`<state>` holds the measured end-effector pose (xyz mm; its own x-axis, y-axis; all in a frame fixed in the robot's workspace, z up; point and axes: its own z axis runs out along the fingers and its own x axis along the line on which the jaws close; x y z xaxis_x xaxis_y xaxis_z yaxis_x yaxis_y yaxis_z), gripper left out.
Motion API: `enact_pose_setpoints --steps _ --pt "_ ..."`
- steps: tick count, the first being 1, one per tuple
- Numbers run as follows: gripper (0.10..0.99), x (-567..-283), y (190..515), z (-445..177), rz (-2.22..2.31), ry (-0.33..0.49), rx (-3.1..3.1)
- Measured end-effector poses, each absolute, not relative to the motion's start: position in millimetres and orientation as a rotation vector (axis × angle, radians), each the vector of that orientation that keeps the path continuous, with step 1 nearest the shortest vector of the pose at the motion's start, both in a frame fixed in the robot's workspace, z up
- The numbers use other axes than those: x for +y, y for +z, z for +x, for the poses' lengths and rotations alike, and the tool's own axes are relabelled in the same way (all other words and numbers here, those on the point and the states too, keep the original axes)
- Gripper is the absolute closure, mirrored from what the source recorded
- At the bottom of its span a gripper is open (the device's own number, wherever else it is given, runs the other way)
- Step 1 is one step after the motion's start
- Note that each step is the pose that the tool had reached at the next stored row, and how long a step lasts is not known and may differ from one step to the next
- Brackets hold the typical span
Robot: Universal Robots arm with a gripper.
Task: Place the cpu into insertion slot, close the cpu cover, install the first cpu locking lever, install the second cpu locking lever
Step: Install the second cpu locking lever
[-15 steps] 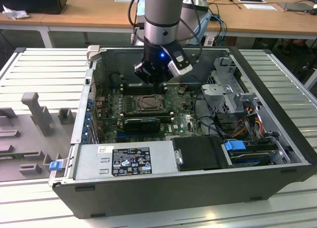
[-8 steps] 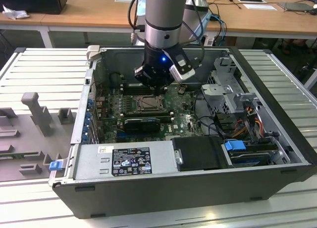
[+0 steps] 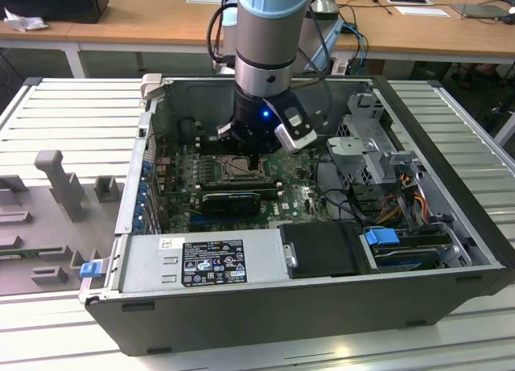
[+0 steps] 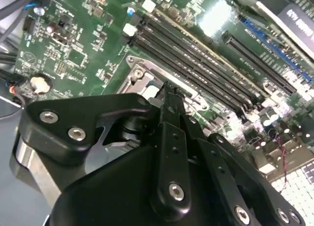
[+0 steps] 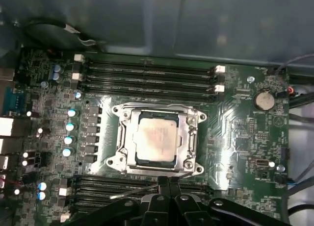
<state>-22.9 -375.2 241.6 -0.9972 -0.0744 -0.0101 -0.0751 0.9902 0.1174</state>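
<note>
My jaws [image 5: 168, 184] are pressed together, holding nothing, their tips at the near edge of the insertion slot [image 5: 158, 138] and touching a thin wire lever [image 5: 133, 192] that lies slanted over the memory slots [image 5: 147, 76] beside the socket. In the first wrist view the cpu [image 5: 157, 138] sits flat inside the slot, pale metal top up, and the cpu cover [image 5: 190, 138] lies closed down around it as a grey frame. A coin cell [image 5: 264, 99] sits on the green motherboard [image 5: 235, 133] toward one corner.

In the exterior view I hang straight down into the open computer case [image 3: 451, 194], which lies on its side. A white and a black printed label [image 3: 212, 262] are stuck on the grey power supply by the case's near edge; I cannot read the print. The case rests on a ribbed metal desk [image 3: 72, 105]. Grey holders [image 3: 56, 178] stand at the exterior view's left. Wooden tables [image 3: 137, 17] stand beyond.
</note>
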Motion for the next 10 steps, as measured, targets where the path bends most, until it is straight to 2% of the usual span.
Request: enact_pose_setpoints --steps 10 --pt "0.98 -381.8 231.1 -50.1 -0.118 0.188 3.128"
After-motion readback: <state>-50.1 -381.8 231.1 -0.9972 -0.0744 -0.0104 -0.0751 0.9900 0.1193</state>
